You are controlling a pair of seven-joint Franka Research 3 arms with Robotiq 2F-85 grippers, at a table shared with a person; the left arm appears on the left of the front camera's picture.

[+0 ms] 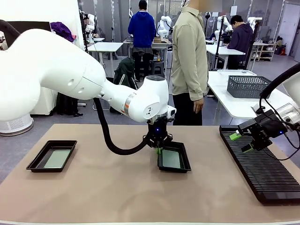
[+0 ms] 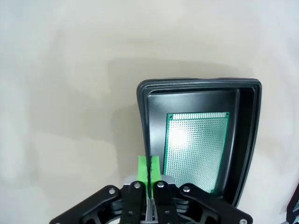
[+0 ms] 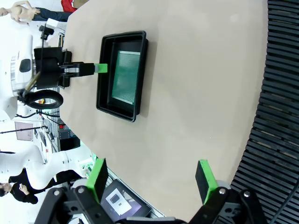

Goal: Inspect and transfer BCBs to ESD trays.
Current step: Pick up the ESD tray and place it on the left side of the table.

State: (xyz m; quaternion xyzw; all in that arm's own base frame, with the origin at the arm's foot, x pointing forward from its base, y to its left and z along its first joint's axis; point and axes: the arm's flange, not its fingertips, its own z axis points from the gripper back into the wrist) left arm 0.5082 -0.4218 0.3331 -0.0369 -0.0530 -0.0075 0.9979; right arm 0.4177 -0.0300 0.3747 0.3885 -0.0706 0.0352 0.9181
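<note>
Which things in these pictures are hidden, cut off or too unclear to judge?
- Front view: the left gripper covers the far rim of the middle tray; contact is unclear.
- Front view: the rack is cut off by the right edge.
- Left wrist view: the board has its near end hidden behind the gripper body.

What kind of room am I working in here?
Most likely a robotics lab or data-collection workshop: other white arms stand at far tables, people work at white benches, and your table carries ESD trays and a slotted rack.
</note>
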